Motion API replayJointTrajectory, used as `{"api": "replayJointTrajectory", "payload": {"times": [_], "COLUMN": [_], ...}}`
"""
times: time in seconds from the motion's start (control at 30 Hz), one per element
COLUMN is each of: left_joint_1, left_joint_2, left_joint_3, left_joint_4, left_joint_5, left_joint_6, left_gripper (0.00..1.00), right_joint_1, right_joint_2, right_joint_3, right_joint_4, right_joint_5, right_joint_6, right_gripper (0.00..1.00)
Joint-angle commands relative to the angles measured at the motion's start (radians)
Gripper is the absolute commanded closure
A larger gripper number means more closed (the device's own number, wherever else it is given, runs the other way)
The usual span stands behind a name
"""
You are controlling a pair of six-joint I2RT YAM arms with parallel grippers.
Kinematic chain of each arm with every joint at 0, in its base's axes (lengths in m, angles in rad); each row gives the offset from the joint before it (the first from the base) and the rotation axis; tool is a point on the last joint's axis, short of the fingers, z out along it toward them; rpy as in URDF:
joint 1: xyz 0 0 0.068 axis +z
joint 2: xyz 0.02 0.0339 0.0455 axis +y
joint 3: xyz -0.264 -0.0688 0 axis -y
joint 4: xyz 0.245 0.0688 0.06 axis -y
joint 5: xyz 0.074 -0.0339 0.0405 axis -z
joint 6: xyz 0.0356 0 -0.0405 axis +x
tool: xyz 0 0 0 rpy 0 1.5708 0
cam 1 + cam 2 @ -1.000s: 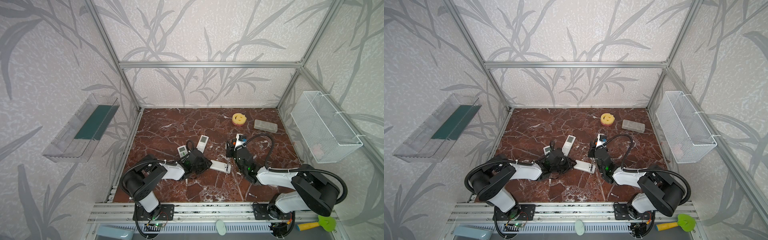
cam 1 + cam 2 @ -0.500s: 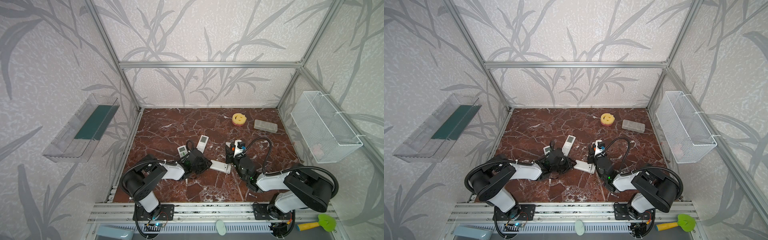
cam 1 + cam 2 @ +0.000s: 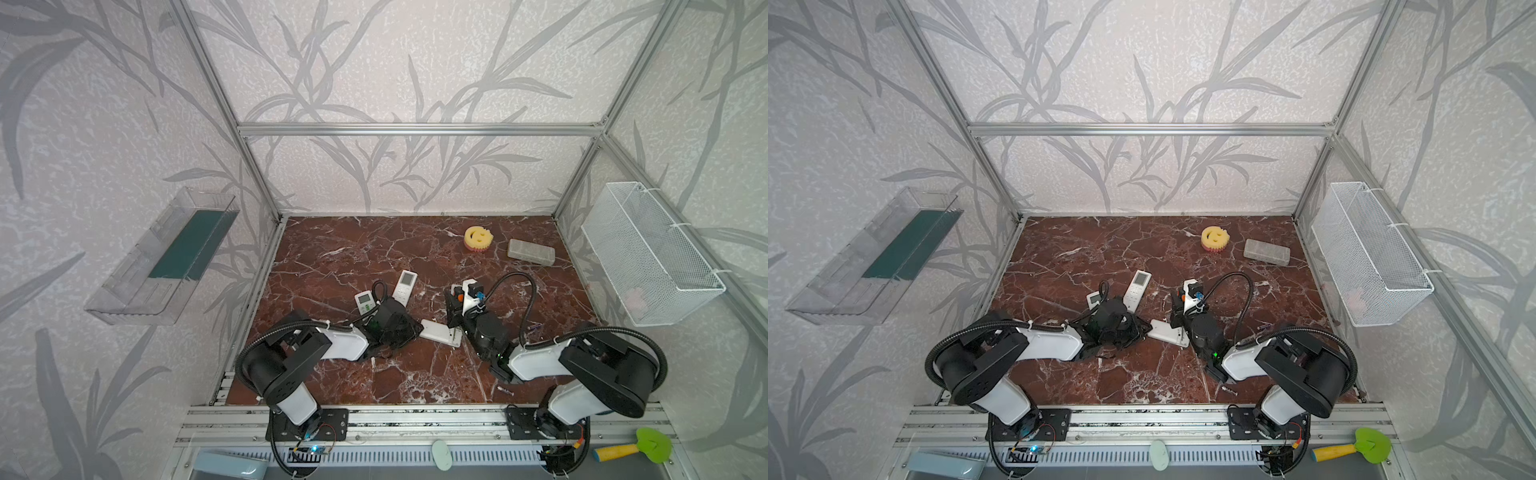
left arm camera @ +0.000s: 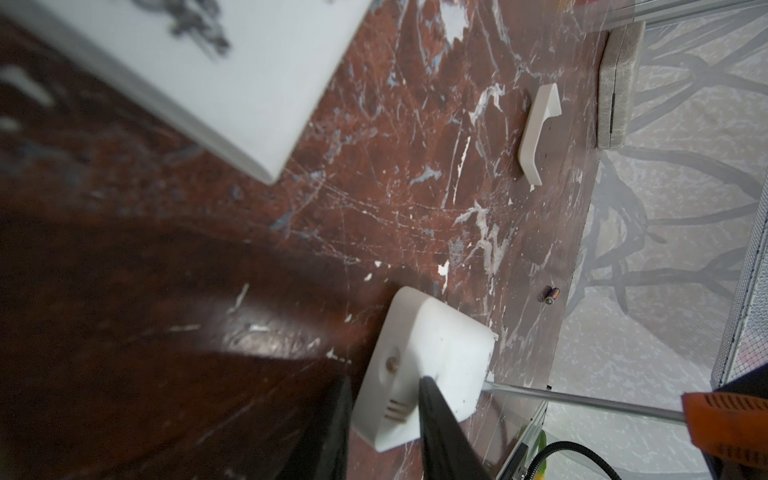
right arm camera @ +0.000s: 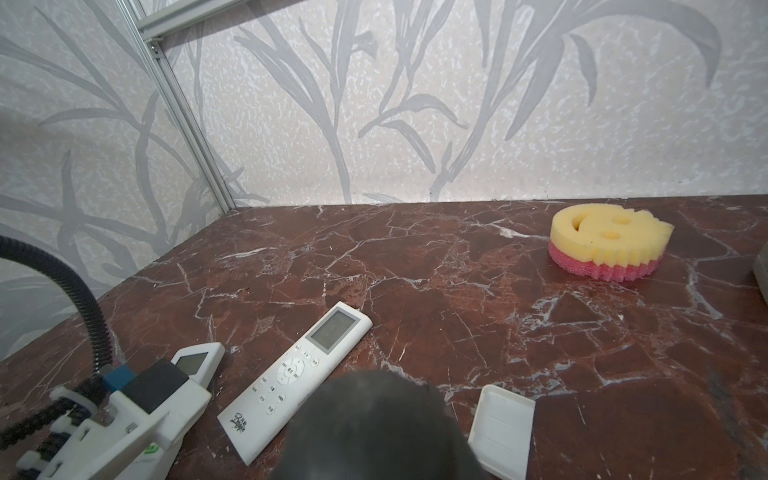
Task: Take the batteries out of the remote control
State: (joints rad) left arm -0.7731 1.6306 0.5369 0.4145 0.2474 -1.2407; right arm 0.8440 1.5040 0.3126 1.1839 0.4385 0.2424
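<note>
Hanging wire basket [image 3: 615, 232] with pink item [image 3: 634, 297], clear bin [image 3: 137, 299] with green sheet [image 3: 191, 245]

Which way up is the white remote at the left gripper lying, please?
Face down: the white remote shows a plain back with a screw and slots, no buttons.

White-shelled black-jointed arms [image 3: 345, 347], ribbed black cables [image 3: 524, 277]

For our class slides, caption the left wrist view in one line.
Left hand grips a white remote as an orange-handled screwdriver touches its edge; one battery lies apart.
</note>
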Motion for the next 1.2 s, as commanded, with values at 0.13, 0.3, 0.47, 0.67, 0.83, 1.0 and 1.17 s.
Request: {"api": "replayJointTrajectory", "payload": {"times": [0.13,0.3,0.47,0.67,0.83,1.0,1.17], "left_joint_1": [0.002,0.011,0.025,0.034,0.043,0.049,0.055], "left_joint_2": [0.003,-0.039,-0.095,-0.134,-0.124,-0.106,-0.107], "left_joint_3": [-0.009,0.043,0.111,0.227,0.26,0.253,0.248], "left_joint_4": [-0.26,-0.334,-0.419,-0.552,-0.571,-0.554,-0.566], "left_joint_5": [-0.023,-0.033,-0.049,-0.084,-0.078,-0.039,-0.037], "left_joint_6": [0.069,0.15,0.281,0.477,0.548,0.554,0.572], "left_gripper": [0.67,0.65,0.6,0.57,0.55,0.55,0.55], "right_joint_1": [-0.031,-0.102,-0.25,-0.51,-0.552,-0.568,-0.568], "right_joint_2": [-0.181,-0.278,-0.332,-0.238,-0.125,0.01,0.113], "right_joint_3": [0.145,0.245,0.359,0.447,0.443,0.453,0.49], "right_joint_4": [-0.517,-0.771,-1.093,-1.415,-1.48,-1.463,-1.478], "right_joint_5": [-0.082,-0.167,-0.276,-0.494,-0.533,-0.584,-0.565], "right_joint_6": [0.017,0.046,0.102,0.155,0.162,0.189,0.193], "right_gripper": [1.0,1.0,1.0,1.0,1.0,1.0,0.74]}}
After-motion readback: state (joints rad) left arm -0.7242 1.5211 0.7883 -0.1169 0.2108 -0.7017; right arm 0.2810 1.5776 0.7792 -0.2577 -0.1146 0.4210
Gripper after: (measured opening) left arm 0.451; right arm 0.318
